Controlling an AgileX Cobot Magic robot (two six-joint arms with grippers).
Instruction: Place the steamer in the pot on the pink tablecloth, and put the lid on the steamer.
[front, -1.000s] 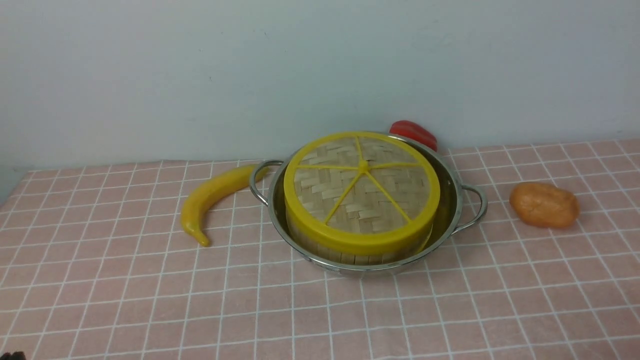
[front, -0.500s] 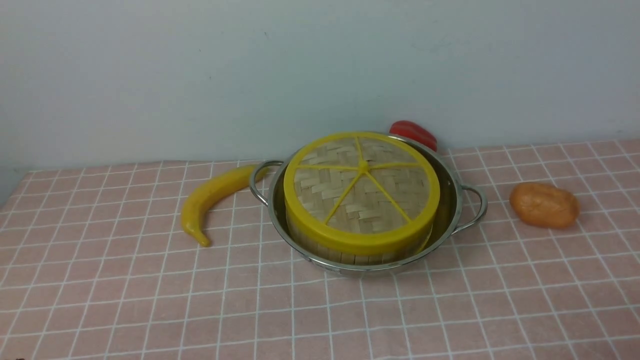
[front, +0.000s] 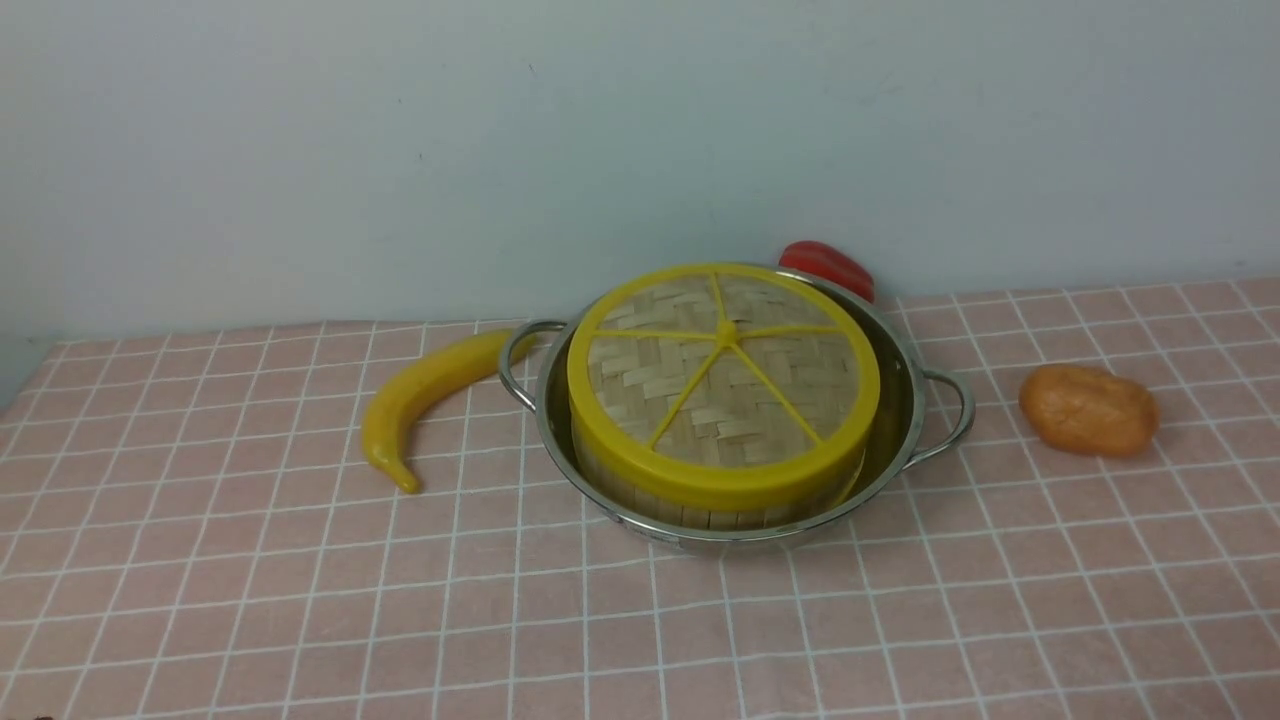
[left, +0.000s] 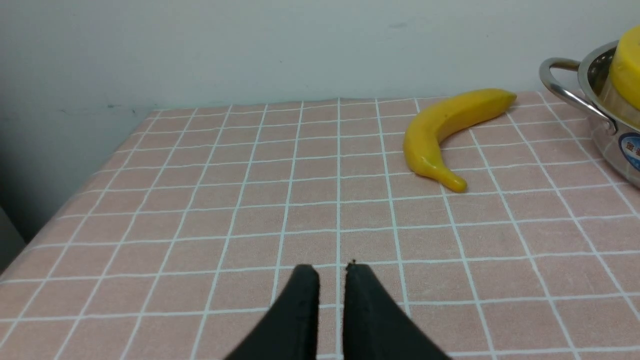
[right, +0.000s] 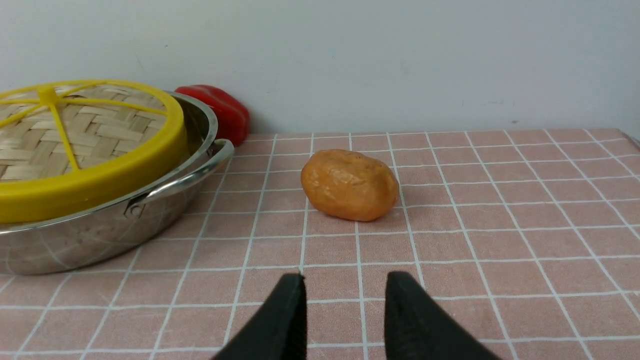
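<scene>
Grippers hover nearest: the left gripper (left: 331, 267) parted slightly, the right gripper (right: 346, 275) partly open, both empty. Well beyond them sits the pot (front: 700, 538), holding the steamer (front: 700, 508), its wall mostly hidden, apparently seated inside; the lid (front: 640, 385) covers it.

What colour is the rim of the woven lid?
The lid's rim is yellow; it shows best in the front view.
</scene>
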